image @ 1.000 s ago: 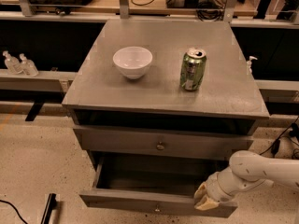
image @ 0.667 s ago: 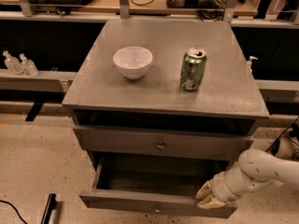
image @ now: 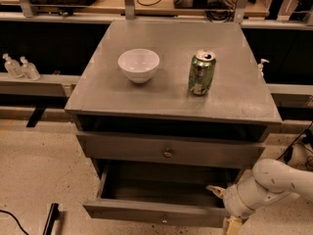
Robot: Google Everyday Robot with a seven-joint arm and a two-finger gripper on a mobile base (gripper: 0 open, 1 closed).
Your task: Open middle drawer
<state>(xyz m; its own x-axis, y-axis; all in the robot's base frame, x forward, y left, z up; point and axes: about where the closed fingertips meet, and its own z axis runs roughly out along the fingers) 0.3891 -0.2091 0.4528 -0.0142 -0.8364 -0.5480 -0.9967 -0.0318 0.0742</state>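
The middle drawer [image: 146, 210] is pulled out from the grey cabinet, and its dark inside shows. Its small round knob [image: 165, 220] sits at the centre of the flat front. The upper drawer front [image: 122, 148] above it is pulled partly out, with its knob [image: 167, 153]. The lowest drawer is out of view below. My gripper [image: 224, 205], on a white arm [image: 274, 180], is at the right end of the open drawer, by its front corner.
A white bowl [image: 139, 65] and a green soda can [image: 202, 73] stand on the cabinet top [image: 171, 97]. Small bottles [image: 19, 67] stand on a ledge at the left. A cable [image: 293, 146] hangs at the right. Speckled floor [image: 34, 180] lies to the left.
My arm has shifted slightly to the right by the drawer's right end. The middle drawer stays pulled out about as far as before.
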